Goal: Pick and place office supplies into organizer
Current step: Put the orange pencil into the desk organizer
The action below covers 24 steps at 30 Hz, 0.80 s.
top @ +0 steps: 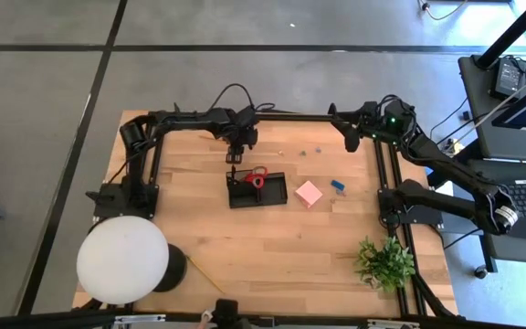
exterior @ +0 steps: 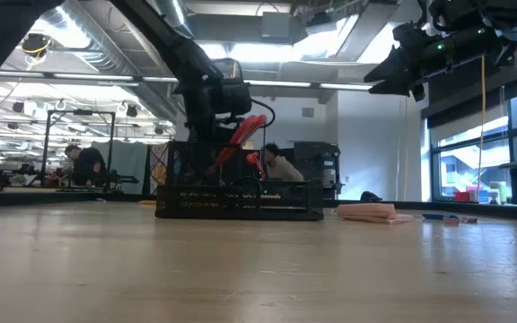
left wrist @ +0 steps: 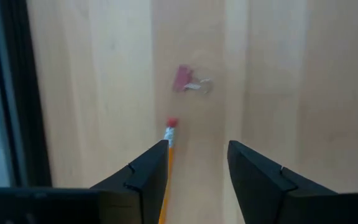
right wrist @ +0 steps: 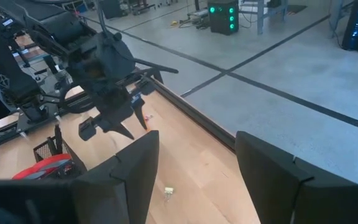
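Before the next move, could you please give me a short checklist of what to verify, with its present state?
1. Left claw open above the table just beyond the tray: ok.
2. Pencil free of the left claw: cannot tell; it lies along one finger.
3. Scissors in the tray: ok.
4. Pink note block in the tray: not ok; it lies on the table beside it.
5. Small blue piece in the tray: not ok; it lies on the table beyond the note block.
6. Right claw open and empty, near the table's far edge: ok.
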Each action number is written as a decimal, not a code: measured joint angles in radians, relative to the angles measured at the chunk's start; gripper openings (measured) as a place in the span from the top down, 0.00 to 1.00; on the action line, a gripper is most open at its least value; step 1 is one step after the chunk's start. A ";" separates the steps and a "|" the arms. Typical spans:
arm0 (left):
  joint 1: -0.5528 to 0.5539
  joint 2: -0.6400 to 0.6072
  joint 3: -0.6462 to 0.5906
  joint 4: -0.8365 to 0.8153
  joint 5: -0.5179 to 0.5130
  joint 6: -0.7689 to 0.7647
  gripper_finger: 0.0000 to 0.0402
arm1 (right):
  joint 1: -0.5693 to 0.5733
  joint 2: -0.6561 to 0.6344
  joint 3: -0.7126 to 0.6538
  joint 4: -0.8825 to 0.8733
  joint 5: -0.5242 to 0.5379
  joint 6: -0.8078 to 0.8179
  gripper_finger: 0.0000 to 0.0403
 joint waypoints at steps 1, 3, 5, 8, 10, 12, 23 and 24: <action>0.000 0.002 0.000 0.003 -0.014 0.003 0.59 | 0.000 0.000 0.000 0.000 0.000 0.000 0.46; 0.002 0.004 0.000 0.012 -0.033 0.005 0.59 | 0.000 0.001 0.000 0.000 0.000 0.000 0.46; 0.008 0.005 0.000 0.013 -0.019 0.004 0.59 | 0.000 0.001 0.000 0.000 0.000 -0.001 0.46; 0.018 0.005 0.000 0.023 0.021 0.003 0.59 | 0.000 0.001 0.000 0.000 0.000 -0.007 0.46; 0.022 0.005 0.000 0.035 0.022 0.003 0.59 | 0.000 0.002 0.000 0.000 0.000 -0.023 0.46; 0.028 0.005 0.000 0.043 0.025 0.002 0.59 | 0.000 0.002 0.000 0.000 0.000 -0.026 0.46; 0.038 0.047 0.000 0.060 0.064 -0.017 0.60 | 0.000 0.002 0.000 0.000 0.001 -0.026 0.46; 0.039 0.059 0.004 0.061 0.058 -0.017 0.60 | 0.000 0.002 0.000 0.000 0.000 -0.026 0.46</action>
